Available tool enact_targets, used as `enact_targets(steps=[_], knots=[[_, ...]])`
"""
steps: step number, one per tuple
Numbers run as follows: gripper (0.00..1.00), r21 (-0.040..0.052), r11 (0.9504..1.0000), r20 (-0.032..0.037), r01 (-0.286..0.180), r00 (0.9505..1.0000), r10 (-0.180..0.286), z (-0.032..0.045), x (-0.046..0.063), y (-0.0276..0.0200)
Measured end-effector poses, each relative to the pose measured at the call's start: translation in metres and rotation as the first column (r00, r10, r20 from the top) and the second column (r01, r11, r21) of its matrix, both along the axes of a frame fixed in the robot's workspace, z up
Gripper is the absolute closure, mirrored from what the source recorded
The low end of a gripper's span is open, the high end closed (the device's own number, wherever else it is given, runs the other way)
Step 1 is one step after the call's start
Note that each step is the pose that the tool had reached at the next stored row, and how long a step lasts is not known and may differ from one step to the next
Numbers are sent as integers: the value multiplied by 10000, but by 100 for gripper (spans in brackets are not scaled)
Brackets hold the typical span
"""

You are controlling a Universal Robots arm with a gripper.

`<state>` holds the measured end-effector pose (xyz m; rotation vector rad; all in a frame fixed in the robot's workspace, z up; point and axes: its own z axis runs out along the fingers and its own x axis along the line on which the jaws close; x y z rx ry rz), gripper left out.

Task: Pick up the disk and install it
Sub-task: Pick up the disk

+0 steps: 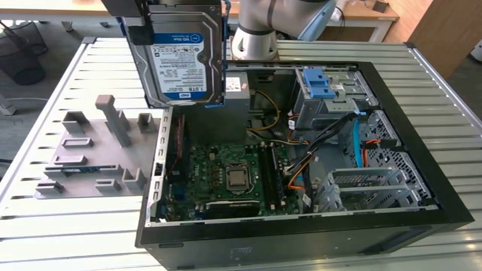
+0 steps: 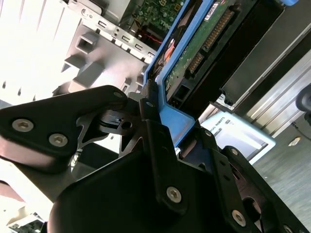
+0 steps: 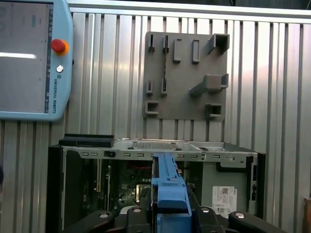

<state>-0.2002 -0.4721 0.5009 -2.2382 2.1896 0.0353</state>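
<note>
Black steel of the open computer case (image 1: pixel 301 240) frames the job. The disk belongs in the grey drive bay (image 1: pixel 331 107) at the case's near corner, toward the exterior view's right. For now the disk (image 1: pixel 179 56) hangs in the air over the case's rear, toward the exterior view's left. It stands on edge with its label facing the camera, well apart from the bay.

The gripper (image 2: pixel 172 126) is closed on the disk's blue carrier frame. In the second wrist view its fingers (image 2: pixel 148 109) pinch one end of the frame, and the circuit-board side runs away from them. I judge the carry goes well if the hold on that thin plastic does not twist. The disk should also travel high over the case wall and be squared to the bay mouth before it goes low.

Around it are the slatted metal table (image 1: pixel 45 243), the grey fixture plate (image 1: pixel 98 152) beside the case and the motherboard (image 1: pixel 226 169). The power supply (image 1: pixel 241 99) sits just below the disk in the exterior view. The likeliest obstacles are the cables (image 1: pixel 331 134) draped in front of the bay.
</note>
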Motion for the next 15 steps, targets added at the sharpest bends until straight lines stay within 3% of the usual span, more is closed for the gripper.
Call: enact_targets(steps=[15], knots=[[64, 0, 10000, 0, 0, 10000, 0, 0, 192, 0]])
